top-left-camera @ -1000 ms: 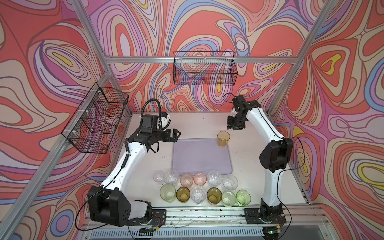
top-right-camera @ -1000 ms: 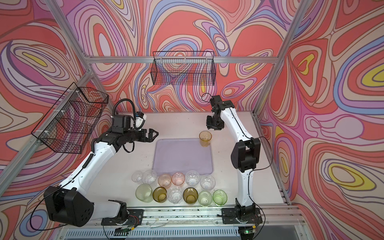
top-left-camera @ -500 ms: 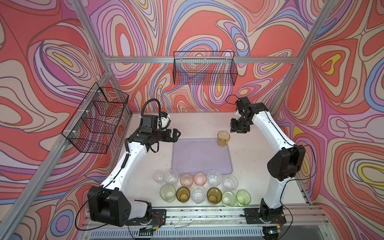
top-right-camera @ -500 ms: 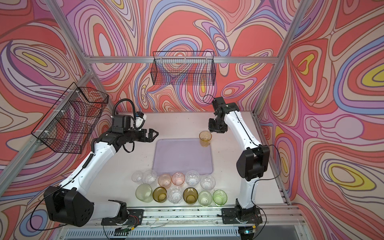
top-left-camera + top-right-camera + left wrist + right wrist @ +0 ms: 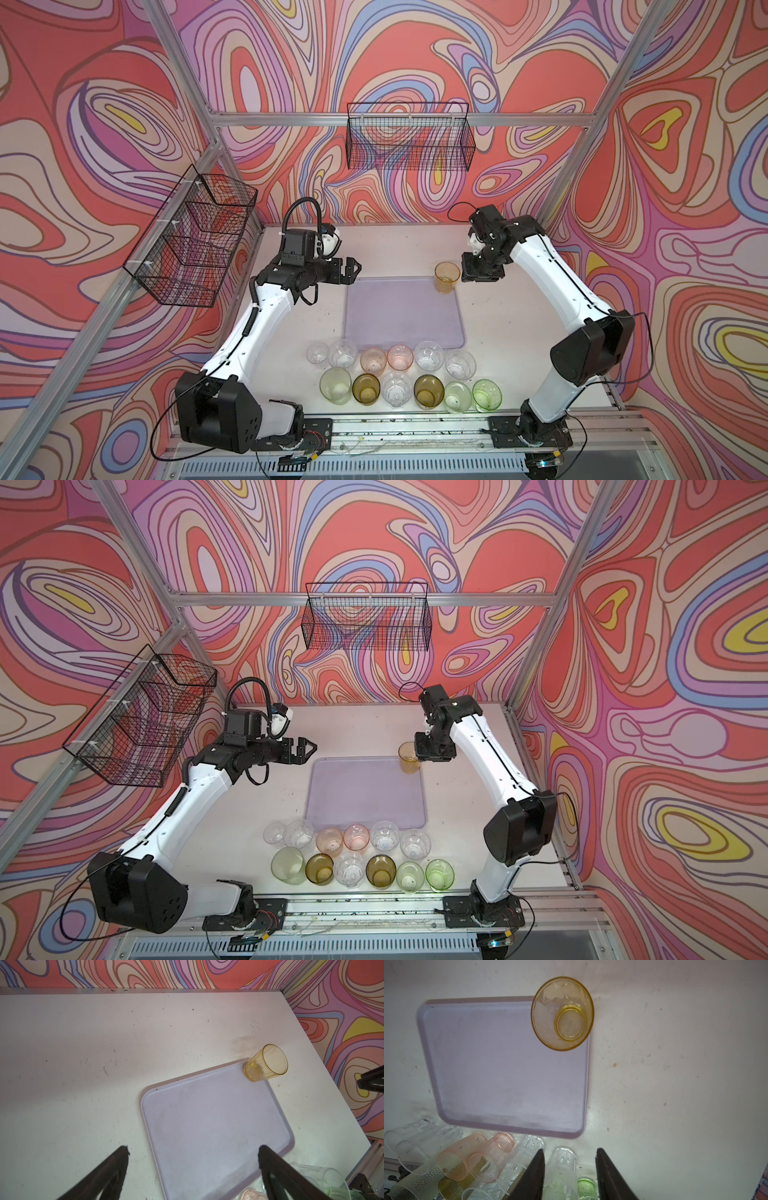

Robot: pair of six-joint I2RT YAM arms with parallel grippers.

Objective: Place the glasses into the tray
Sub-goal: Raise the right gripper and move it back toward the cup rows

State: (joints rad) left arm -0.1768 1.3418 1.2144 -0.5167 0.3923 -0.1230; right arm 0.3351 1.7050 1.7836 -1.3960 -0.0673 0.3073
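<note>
My right gripper (image 5: 570, 1152) hangs open and empty near the amber glass (image 5: 447, 277), upright at the one-o'clock corner of the tray (image 5: 399, 324); my left gripper (image 5: 193, 1151) gapes empty too.

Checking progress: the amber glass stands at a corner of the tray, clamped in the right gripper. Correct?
Not clamped. The right wrist view shows the right gripper open and empty, its jaws apart and clear of the amber glass. The glass does stand at a corner of the tray.
</note>
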